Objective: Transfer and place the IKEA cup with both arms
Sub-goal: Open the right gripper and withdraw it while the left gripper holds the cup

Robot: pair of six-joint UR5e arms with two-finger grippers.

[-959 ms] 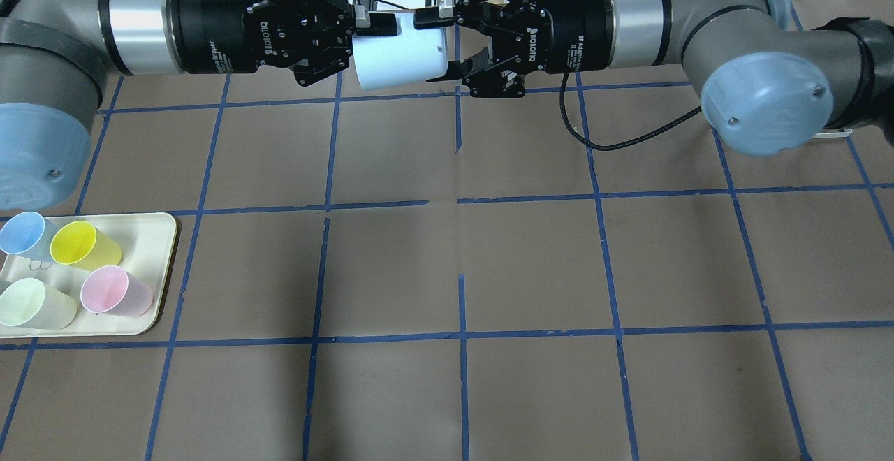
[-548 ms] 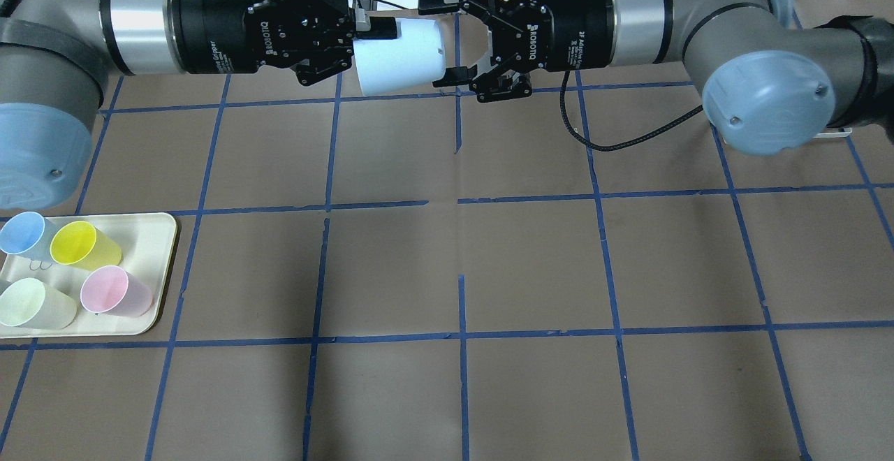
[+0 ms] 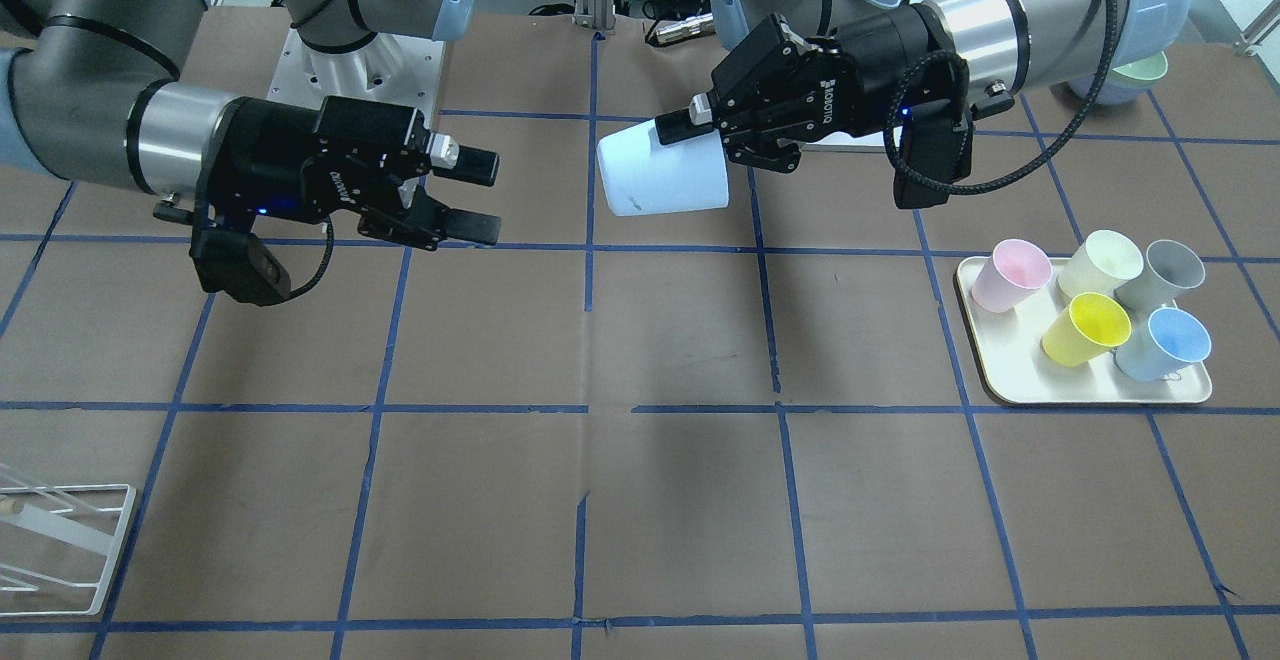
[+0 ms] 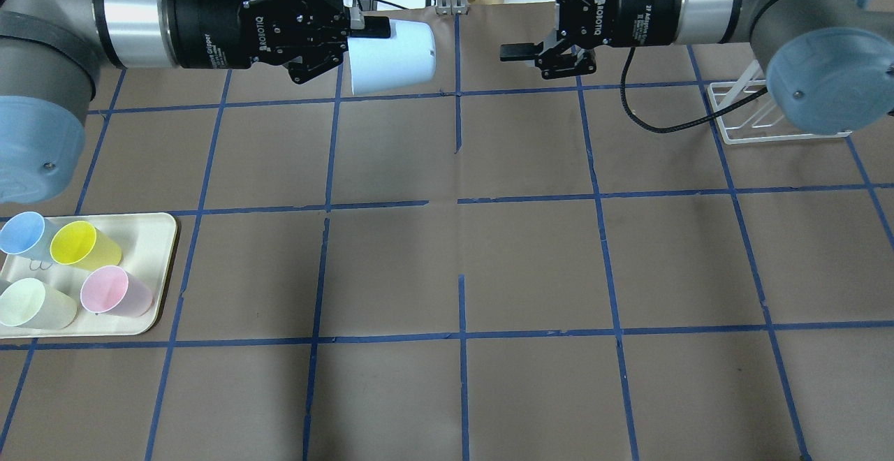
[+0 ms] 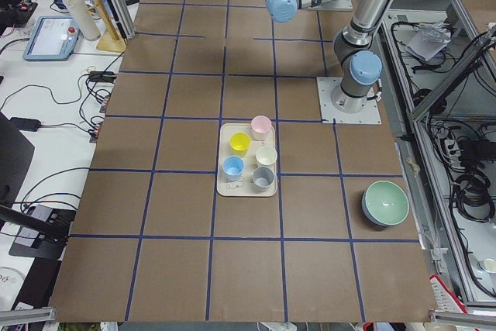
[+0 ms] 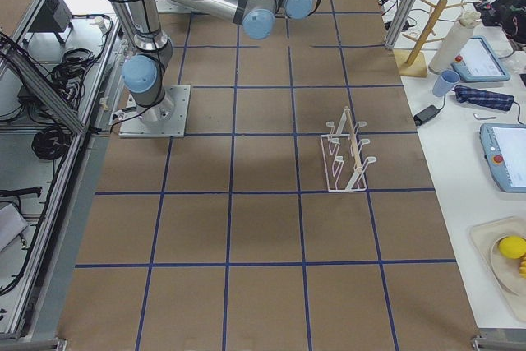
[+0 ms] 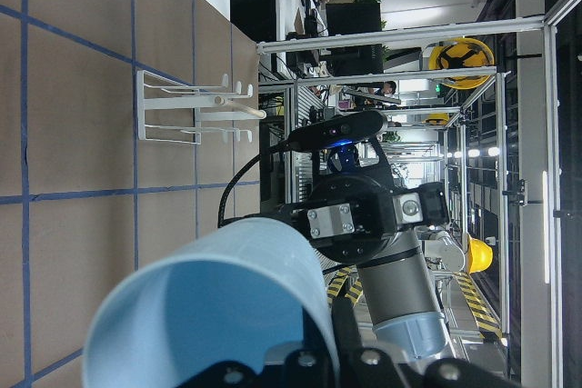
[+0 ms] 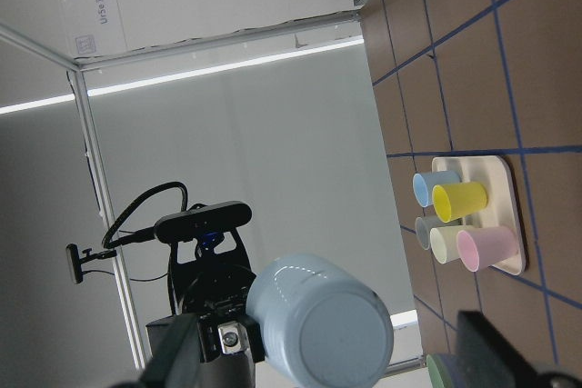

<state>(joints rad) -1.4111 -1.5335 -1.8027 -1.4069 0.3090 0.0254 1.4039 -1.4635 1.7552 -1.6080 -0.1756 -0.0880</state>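
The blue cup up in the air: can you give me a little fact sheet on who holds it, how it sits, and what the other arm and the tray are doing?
Cup: sky-blue IKEA cup, lying sideways in the air above the table
Held by: left gripper, pinching the rim
Base: points toward the right gripper
Free gripper: open, empty, apart from the cup
Elsewhere: a tray on the robot's left side holds five other cups
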